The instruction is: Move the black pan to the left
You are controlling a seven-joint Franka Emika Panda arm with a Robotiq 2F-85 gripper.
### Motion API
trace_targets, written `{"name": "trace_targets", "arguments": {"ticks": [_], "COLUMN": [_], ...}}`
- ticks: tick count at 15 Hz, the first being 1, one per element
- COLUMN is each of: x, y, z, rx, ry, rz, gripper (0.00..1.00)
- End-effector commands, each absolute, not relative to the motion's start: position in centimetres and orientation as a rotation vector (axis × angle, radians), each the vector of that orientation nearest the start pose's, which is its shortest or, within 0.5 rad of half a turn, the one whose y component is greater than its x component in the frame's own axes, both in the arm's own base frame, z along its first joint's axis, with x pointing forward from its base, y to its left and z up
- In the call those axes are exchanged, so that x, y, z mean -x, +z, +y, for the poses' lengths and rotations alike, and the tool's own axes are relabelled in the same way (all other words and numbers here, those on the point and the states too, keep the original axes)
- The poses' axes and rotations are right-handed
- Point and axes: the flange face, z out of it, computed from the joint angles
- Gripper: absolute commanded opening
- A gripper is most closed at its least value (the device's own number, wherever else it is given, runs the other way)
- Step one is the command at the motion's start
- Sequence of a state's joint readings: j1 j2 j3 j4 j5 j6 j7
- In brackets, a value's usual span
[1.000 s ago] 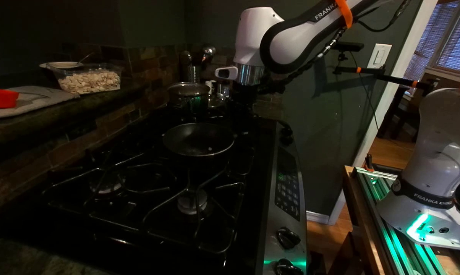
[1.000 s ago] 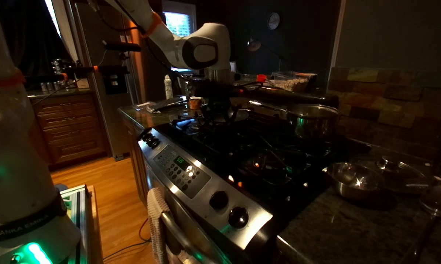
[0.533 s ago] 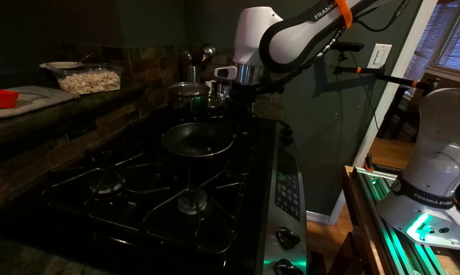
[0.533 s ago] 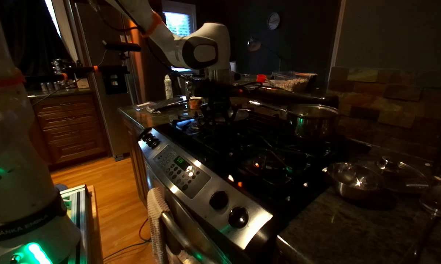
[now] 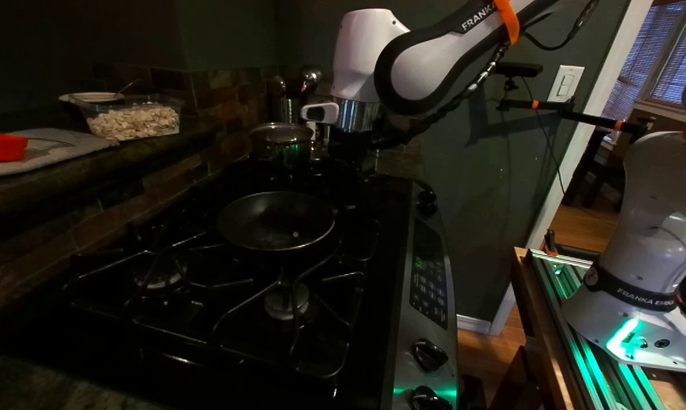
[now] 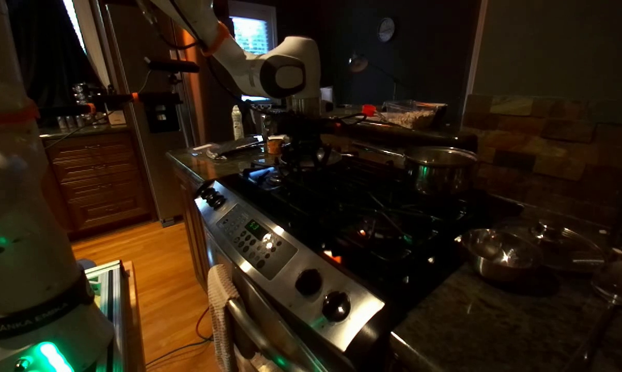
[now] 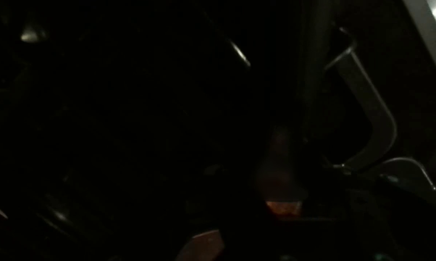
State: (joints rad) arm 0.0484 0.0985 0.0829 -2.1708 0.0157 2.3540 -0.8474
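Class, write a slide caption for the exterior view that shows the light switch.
Franka arm extended over a dim gas stovetop, the black pan in front, a shiny pot farther back.

one black pan, one gripper, one clock, one clear tub, apparently one steel pot

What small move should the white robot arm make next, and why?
Probably ease the round black frying pan slightly to the robot's left: black metal grates show on that side, the shiny steel pot on the other. The black gripper holds the pan.
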Motion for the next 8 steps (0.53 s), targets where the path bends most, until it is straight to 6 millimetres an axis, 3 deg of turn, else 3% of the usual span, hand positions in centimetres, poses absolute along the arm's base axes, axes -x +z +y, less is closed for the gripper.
{"name": "trace_targets", "arguments": {"ticks": [1, 8], "x": [-57.7, -61.7], "y": [35.1, 35.6], "z": [10.5, 13.0], "rx": [2.725, 2.725], "ry": [-0.178, -0.236], "rz": [-1.538, -1.525], "gripper": [0.21, 0.21]}}
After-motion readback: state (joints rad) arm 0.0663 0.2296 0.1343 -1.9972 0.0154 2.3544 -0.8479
